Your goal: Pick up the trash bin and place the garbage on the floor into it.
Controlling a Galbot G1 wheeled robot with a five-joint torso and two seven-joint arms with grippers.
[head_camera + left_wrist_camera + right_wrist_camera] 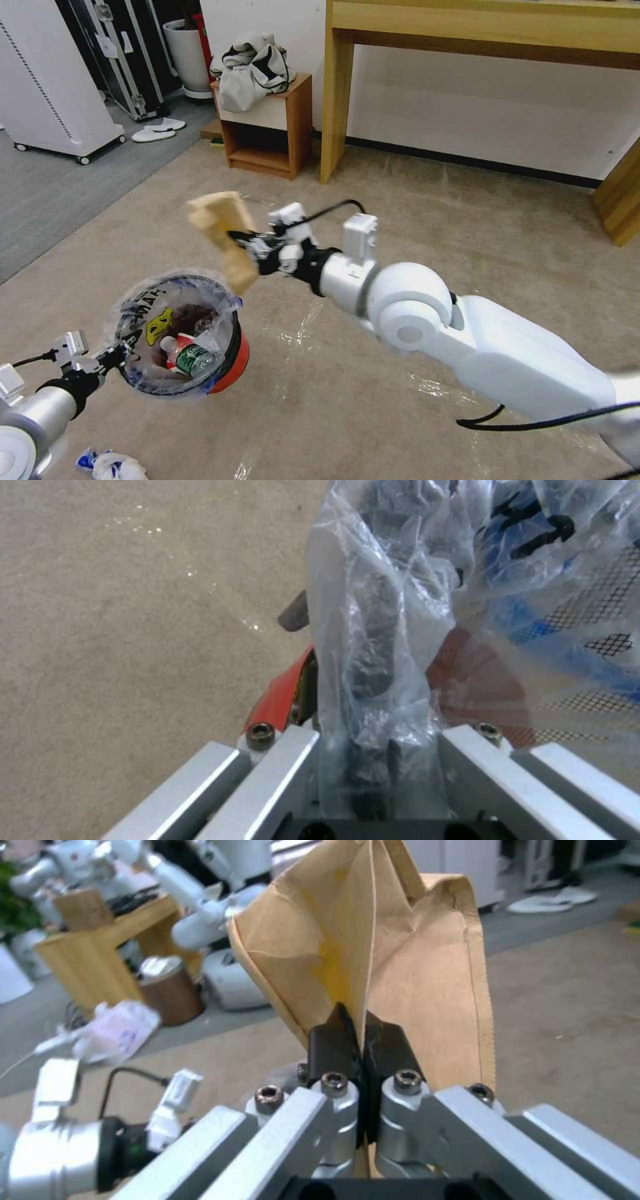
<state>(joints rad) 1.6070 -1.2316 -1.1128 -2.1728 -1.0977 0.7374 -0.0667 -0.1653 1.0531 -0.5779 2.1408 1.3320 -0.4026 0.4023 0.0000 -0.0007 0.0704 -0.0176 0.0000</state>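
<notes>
My left gripper (110, 359) is shut on the near rim of the red trash bin (230, 363) and holds it tilted above the floor (400, 200). In the left wrist view the left gripper (347, 680) pinches the red wall (280, 700) together with the clear liner (393, 605). A green-label bottle (195, 358) and red wrappers lie inside. My right gripper (241, 241) is shut on a tan paper bag (223, 233), a piece of garbage, hanging just over the bin's far rim. The right wrist view shows its black fingers (337, 1040) pressed together on the tan paper bag (413, 975).
A blue-white wrapper (110, 465) lies on the carpet by my left arm. A wooden side cabinet (293, 127) with a cloth bag, a wooden table leg (337, 100) and a white wheeled unit (47, 80) stand at the back. Darker grey carpet (47, 193) lies left.
</notes>
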